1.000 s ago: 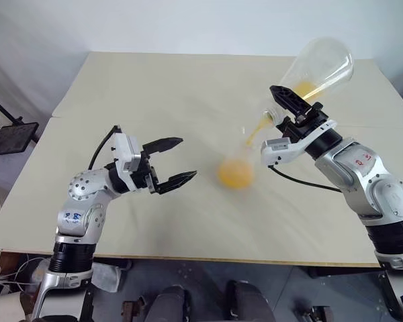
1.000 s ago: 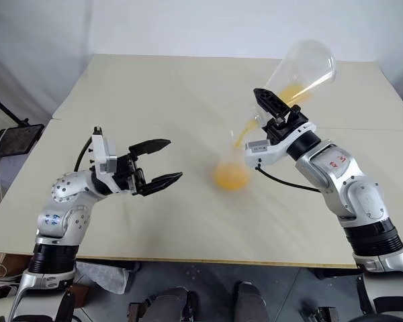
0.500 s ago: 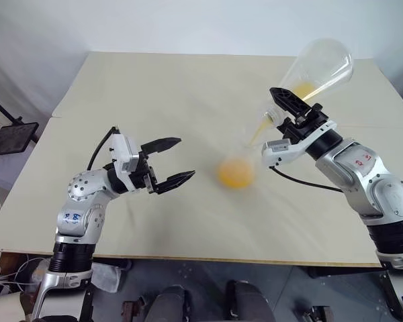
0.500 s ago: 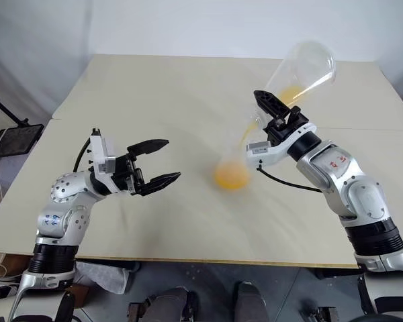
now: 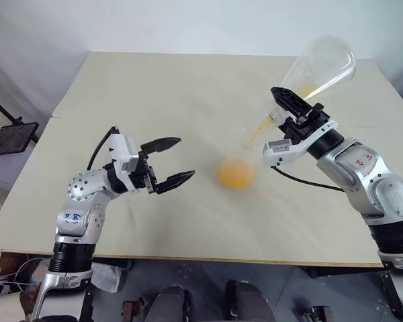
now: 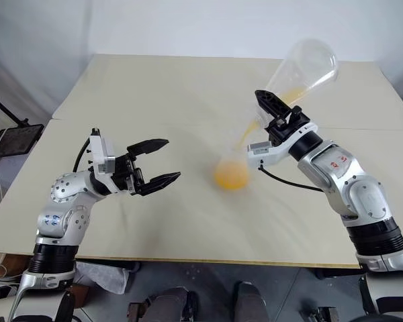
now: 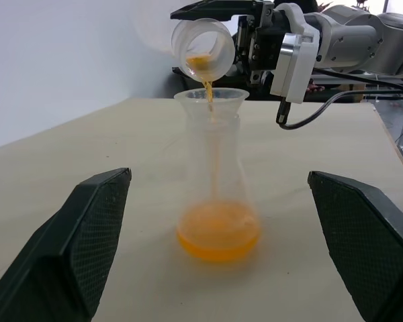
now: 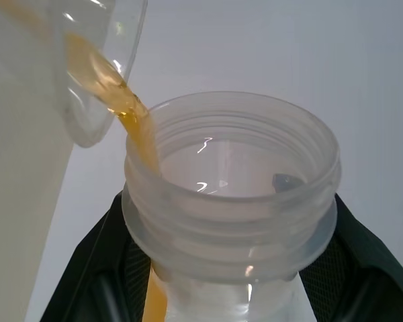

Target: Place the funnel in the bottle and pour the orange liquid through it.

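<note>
The bottle [image 7: 234, 168] stands mid-table with the clear funnel [image 7: 211, 99] seated in its neck. My right gripper [image 5: 282, 107] is shut on the neck of a clear conical flask [image 5: 326, 60], held tilted with its mouth just above the funnel. A thin stream of orange liquid [image 5: 257, 131] runs from the flask's lip into the funnel. More of it pools in the bottle's base [image 7: 218, 231], and a little stays in the flask [image 5: 307, 89]. To the left of the bottle my left gripper [image 5: 186, 158] is open and apart from it, its fingers [image 7: 94, 235] wide on either side.
The bottle stands on a beige table [image 5: 154, 87] with a seam across its middle. The near edge runs just in front of both arms. A black stand with a dark tray [image 5: 10, 137] sits off the table's left side.
The orange stream keeps running from the flask into the funnel. Both arms and the bottle have stayed where they were.
</note>
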